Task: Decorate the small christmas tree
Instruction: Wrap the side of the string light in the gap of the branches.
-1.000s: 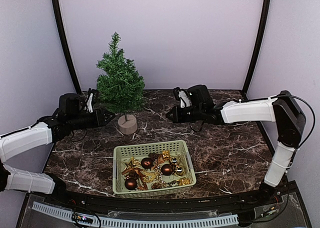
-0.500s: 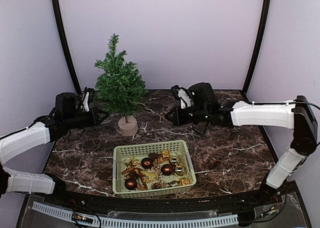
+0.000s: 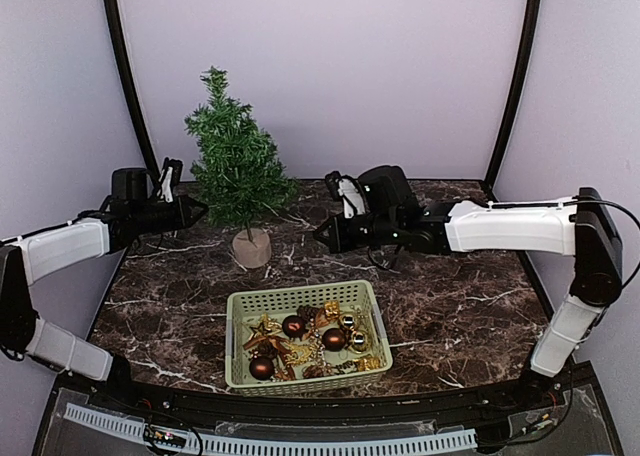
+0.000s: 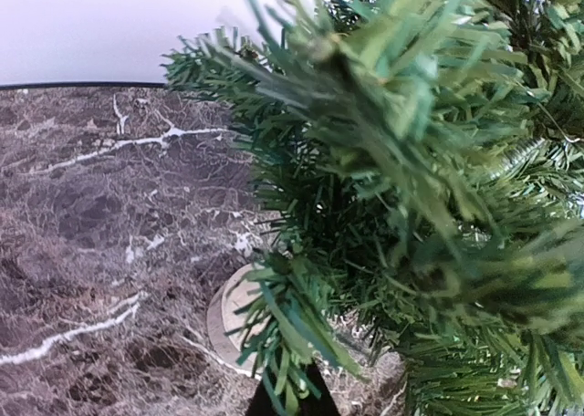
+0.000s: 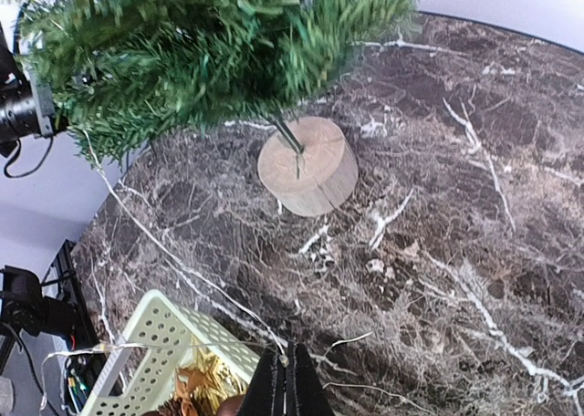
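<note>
left claw (image 3: 198,213) pinches the small christmas tree (image 3: 236,172), right claw (image 3: 320,234) pressed together.

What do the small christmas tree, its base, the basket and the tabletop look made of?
The small christmas tree: stiff green bristles, likely plastic. Its base: pale matte wood, grain and a split showing. The basket: pale green perforated plastic, apparently. The tabletop: dark marble pattern, white veins; stone or laminate, unclear.

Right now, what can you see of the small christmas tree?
The small christmas tree is a miniature green pine with bristly needle branches, a thin trunk and a round light wooden base on the dark marble table. No baubles hang on it, and it leans left. The left gripper is shut on a lower branch.
</note>
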Controlling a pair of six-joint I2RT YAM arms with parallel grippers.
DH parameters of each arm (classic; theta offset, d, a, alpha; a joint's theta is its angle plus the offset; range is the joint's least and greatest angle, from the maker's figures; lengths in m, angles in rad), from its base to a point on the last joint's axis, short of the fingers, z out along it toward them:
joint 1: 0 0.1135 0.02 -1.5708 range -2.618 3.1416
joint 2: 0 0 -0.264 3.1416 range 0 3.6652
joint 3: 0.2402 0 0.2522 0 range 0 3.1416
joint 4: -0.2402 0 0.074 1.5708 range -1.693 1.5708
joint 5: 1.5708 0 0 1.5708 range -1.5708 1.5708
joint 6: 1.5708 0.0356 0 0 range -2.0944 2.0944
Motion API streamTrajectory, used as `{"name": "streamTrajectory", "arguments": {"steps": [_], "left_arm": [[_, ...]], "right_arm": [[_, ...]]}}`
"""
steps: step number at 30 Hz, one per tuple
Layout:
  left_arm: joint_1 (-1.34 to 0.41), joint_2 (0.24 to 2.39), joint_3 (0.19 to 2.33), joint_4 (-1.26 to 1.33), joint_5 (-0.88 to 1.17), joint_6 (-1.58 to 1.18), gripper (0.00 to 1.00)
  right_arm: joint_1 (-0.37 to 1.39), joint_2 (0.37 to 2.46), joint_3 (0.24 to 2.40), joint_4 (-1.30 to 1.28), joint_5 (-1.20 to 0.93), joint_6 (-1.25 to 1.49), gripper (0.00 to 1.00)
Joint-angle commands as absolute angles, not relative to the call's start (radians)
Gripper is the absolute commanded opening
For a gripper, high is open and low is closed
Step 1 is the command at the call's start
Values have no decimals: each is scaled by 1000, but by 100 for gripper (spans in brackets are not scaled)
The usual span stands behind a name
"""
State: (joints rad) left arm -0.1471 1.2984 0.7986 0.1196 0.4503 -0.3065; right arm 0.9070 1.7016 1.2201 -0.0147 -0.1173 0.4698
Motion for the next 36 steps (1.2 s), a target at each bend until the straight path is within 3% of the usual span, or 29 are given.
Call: {"name": "streamTrajectory", "arguments": {"steps": [1,2,5,7,9,16,23,25,26,27,28,31,33,36], "left_arm": [[-141,1306,835,162,472,-266,16],[-141,1301,832,161,470,-267,20],[-141,1272,810,144,441,-265,48],[-141,1232,788,118,401,-261,61],[-141,1178,764,78,373,-259,67],[-190,991,663,37,398,-336,77],[-267,1054,661,73,419,-380,82],[-269,1079,670,86,422,-382,77],[-269,1085,671,92,427,-382,63],[-270,1092,672,101,425,-384,55],[-269,1093,675,101,417,-385,38],[-270,1078,682,83,387,-379,8],[-269,1060,681,74,367,-374,1],[-263,1047,690,55,333,-347,0]], "right_arm": [[903,1718,1278,26,-74,480,0],[899,1731,1286,26,-74,481,0],[888,1773,1310,44,-88,487,0],[881,1791,1326,53,-94,491,0],[873,1802,1341,56,-99,492,0],[849,1795,1366,49,-94,480,0],[831,1789,1376,36,-85,474,0],[831,1780,1375,37,-83,475,0],[830,1775,1374,35,-83,475,0],[831,1772,1372,33,-83,475,0],[831,1764,1368,32,-85,476,0],[831,1737,1351,30,-97,466,0],[835,1709,1330,27,-106,454,0],[852,1653,1303,6,-111,419,0]]}}
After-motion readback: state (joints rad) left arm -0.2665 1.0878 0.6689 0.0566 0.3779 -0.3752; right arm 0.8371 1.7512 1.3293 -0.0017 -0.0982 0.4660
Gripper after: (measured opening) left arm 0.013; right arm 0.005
